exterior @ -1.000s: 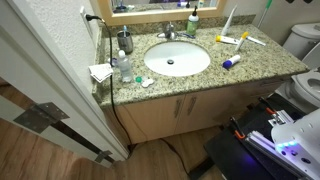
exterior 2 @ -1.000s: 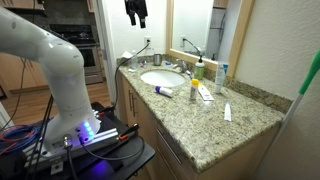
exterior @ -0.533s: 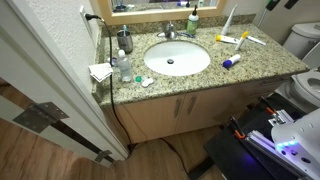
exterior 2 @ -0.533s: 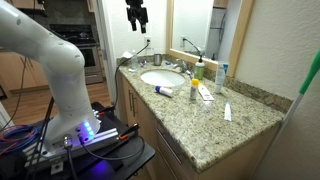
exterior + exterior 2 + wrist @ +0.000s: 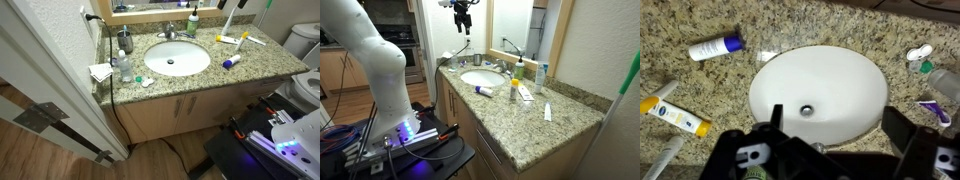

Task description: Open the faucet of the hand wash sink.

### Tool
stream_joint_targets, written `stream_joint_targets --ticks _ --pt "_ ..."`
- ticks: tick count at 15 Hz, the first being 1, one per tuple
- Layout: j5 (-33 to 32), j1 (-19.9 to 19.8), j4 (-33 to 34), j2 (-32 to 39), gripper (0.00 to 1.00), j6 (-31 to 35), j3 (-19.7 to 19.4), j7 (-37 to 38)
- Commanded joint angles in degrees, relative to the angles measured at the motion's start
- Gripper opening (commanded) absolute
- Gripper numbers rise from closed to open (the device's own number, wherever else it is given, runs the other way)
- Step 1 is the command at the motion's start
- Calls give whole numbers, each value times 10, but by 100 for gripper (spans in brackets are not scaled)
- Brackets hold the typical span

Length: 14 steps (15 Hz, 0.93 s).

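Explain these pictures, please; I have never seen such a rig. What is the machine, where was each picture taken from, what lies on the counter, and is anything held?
The big white jointed arm is a robot. The black pincer at its end hangs high above the white oval porcelain sink, open and holding nothing. Two pictures come from cameras standing in the room. The third looks straight down from a camera on the robot's wrist. On the speckled tan granite counter lie a white tube with a blue cap and a white tube with a yellow cap. A green bottle stands beside the small chrome faucet.
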Motion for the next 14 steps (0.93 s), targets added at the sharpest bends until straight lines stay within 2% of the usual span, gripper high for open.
stream_joint_targets --ticks 1,3,6,10,12,13,14 --pt "-2 4 5 4 100 -1 -4 1" --pt "-61 -5 -19 8 100 25 9 -6" --pt "-80 -11 17 91 100 67 11 50" --pt "-86 -9 110 191 100 111 7 125" --pt "-104 -4 164 235 100 99 6 201" --pt "-89 5 103 185 100 110 -4 152" --pt "-95 7 126 204 100 110 -6 175"
